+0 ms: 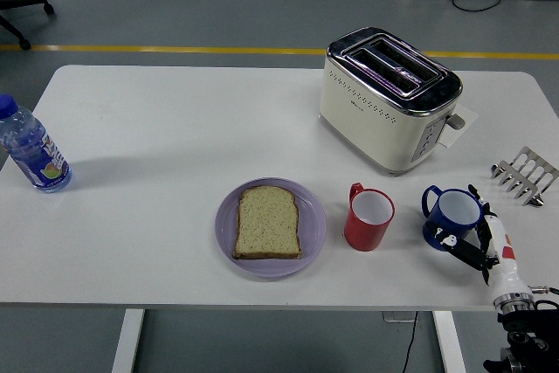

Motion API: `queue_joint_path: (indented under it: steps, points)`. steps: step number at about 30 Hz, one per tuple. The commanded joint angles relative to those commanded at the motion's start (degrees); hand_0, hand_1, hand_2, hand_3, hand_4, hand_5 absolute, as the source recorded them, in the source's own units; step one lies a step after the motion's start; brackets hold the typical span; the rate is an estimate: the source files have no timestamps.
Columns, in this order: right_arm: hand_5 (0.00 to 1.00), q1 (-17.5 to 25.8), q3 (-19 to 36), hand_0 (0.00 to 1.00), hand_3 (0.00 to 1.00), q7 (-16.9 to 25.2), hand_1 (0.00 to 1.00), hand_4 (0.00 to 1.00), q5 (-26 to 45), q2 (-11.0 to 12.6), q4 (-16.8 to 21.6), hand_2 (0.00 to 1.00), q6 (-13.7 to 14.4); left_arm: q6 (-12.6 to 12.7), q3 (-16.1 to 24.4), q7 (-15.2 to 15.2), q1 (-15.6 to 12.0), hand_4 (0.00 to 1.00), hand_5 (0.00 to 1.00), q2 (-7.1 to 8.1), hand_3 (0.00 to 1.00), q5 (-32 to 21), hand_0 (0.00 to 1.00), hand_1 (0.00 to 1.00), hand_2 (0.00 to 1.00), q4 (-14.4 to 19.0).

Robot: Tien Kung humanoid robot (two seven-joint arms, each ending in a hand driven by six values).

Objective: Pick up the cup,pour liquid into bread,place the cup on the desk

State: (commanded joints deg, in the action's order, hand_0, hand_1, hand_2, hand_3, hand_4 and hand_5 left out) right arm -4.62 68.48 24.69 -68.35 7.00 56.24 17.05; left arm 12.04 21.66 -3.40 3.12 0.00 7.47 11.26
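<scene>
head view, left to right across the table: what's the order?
Clear plastic water bottle with blue cap → purple plate with bread slice → red mug → blue mug → right hand → metal toast rack.

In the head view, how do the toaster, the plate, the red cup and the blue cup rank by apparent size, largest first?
1. toaster
2. plate
3. red cup and blue cup: they look about alike, so I do not rank them.

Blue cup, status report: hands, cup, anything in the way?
Right hand open, fingers at the blue cup, no grasp. Left hand out of view. Red cup stands between it and the bread.
</scene>
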Motion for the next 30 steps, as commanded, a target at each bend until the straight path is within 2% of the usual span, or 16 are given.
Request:
queue_joint_path:
  steps: [9, 15, 16, 30]
  points:
    - [0.178, -2.11, -0.47, 0.966, 0.998, 0.95, 0.897, 0.981, 1.02, -0.82, -2.77, 0.972, 0.31, 0.02, 0.38, 0.00, 0.29, 0.242, 0.854, 0.00, 0.522, 0.02, 0.643, 0.662, 0.681, 0.03]
    - [0.170, -2.76, -0.81, 0.962, 0.998, 2.56, 0.887, 0.980, 2.14, -1.08, -3.85, 0.960, 1.53, 0.03, 0.50, 0.00, 0.29, 0.241, 0.851, 0.00, 0.520, -0.05, 0.643, 0.661, 0.679, 0.04]
    - [0.151, -2.86, -0.98, 0.941, 0.963, 2.78, 0.859, 0.977, 2.42, -1.09, -4.06, 0.928, 1.70, 0.03, 0.51, 0.00, 0.28, 0.242, 0.850, 0.00, 0.521, -0.07, 0.642, 0.661, 0.678, 0.04]
    - [0.129, -4.31, -3.15, 0.926, 0.948, 3.83, 0.841, 0.971, 3.70, -1.48, -6.89, 0.921, 2.88, 0.02, 0.43, -0.01, 0.33, 0.244, 0.845, 0.00, 0.518, -0.18, 0.641, 0.660, 0.677, 0.06]
